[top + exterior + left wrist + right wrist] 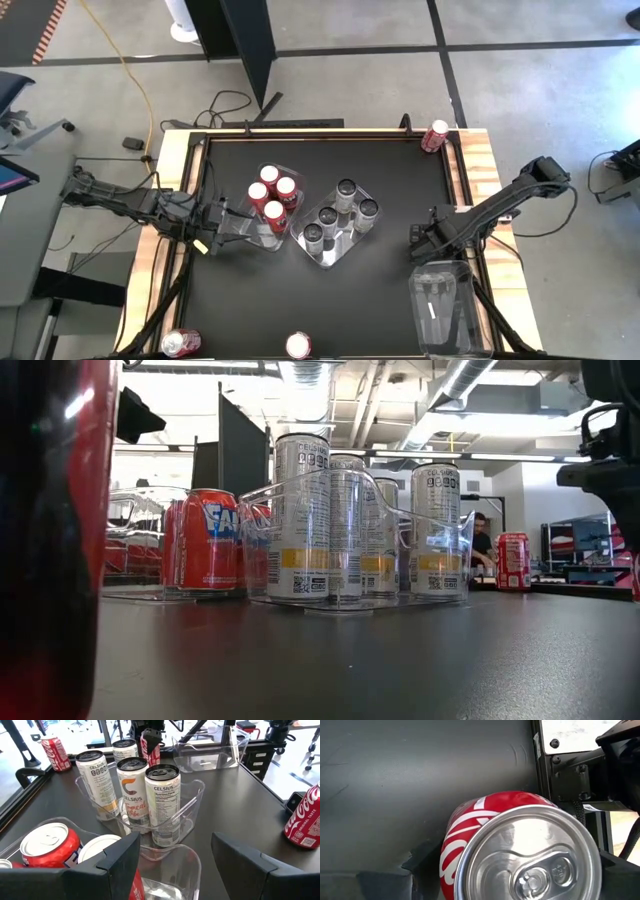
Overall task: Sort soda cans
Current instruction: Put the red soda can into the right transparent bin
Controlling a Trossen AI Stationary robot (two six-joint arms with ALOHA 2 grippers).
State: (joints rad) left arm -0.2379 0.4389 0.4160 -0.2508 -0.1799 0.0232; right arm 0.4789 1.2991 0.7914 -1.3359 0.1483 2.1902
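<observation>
We see a red soda can [520,850] lying on its side close in front of our right wrist camera, while our right gripper [520,885] is open and empty.

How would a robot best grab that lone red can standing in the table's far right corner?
Probably by gripping the red can around its round side wall, about mid-height, with fingers on opposite sides. It stands upright and alone, with the table's rim close behind it. Coming in from the open table side, or straight down from above, looks safest.
</observation>
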